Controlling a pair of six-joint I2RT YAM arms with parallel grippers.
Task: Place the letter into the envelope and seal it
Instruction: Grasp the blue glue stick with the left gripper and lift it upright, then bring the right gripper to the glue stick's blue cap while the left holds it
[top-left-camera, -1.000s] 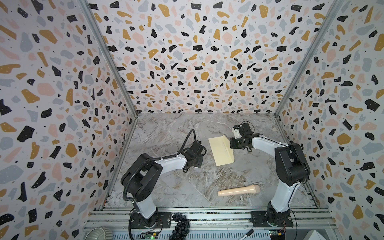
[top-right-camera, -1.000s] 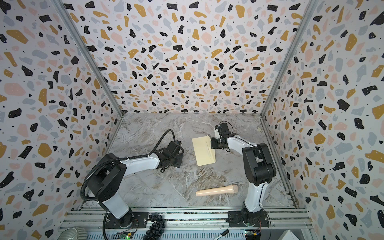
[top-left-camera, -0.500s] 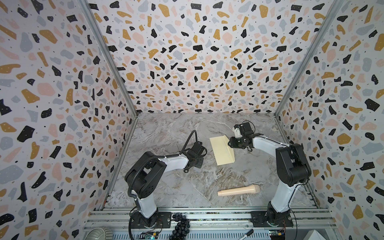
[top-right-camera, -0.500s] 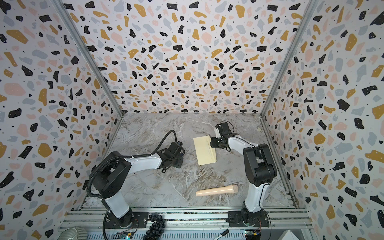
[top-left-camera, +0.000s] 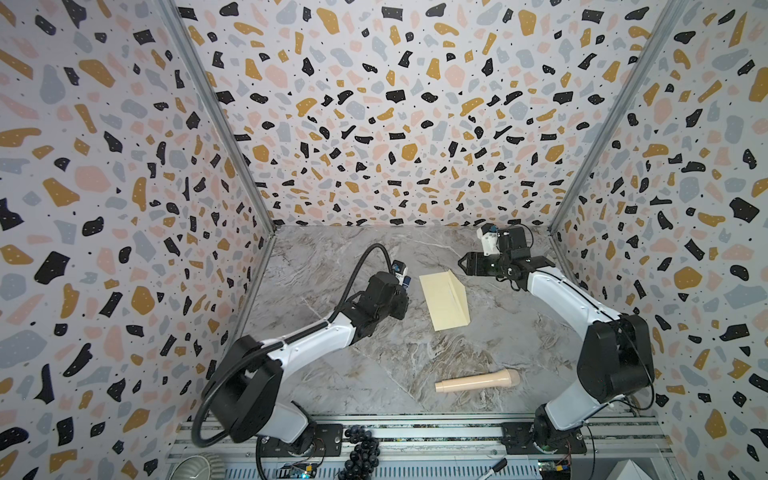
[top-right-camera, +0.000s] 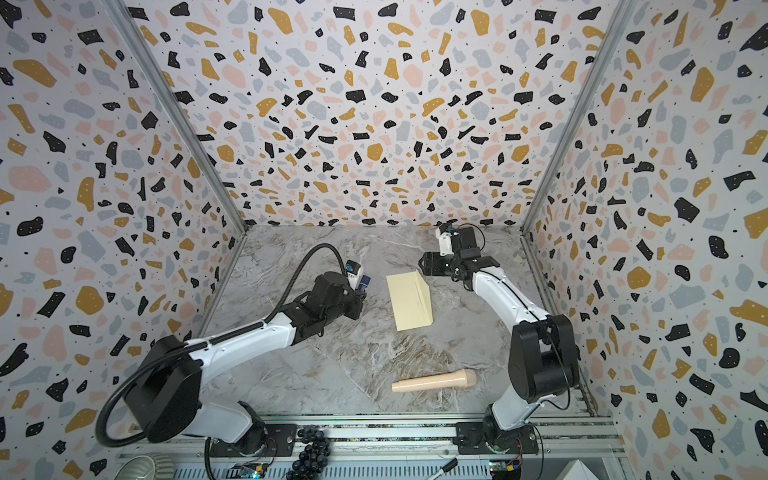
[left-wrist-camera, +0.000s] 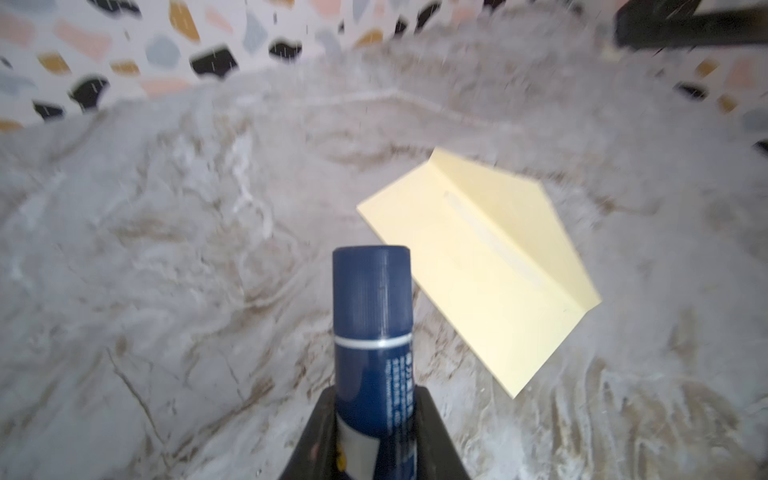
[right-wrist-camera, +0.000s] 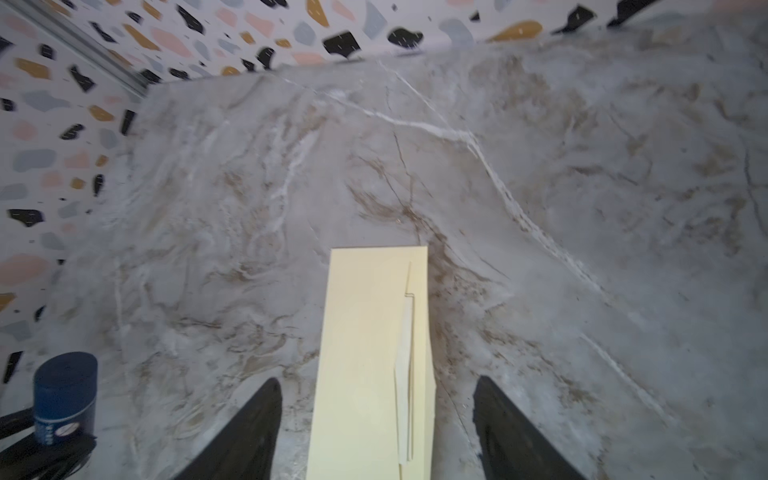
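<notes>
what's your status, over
Left gripper shut on dark blue glue stick; right gripper open near far end of pale yellow paper envelope. Letter not visible. Beige wooden rod apart, near front.

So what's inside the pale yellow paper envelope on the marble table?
Nothing of its inside shows. The pale yellow paper envelope lies flat on the marble table, flap partly raised. No tan sheet is visible anywhere; whether it is within cannot be told.

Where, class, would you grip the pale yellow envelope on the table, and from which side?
Take the envelope by its flap, which seems to stand slightly off the flat body along the long edge nearest the right gripper. Come in low from that side with that open gripper; the rest lies flat on the table, offering nothing to pinch.
</notes>
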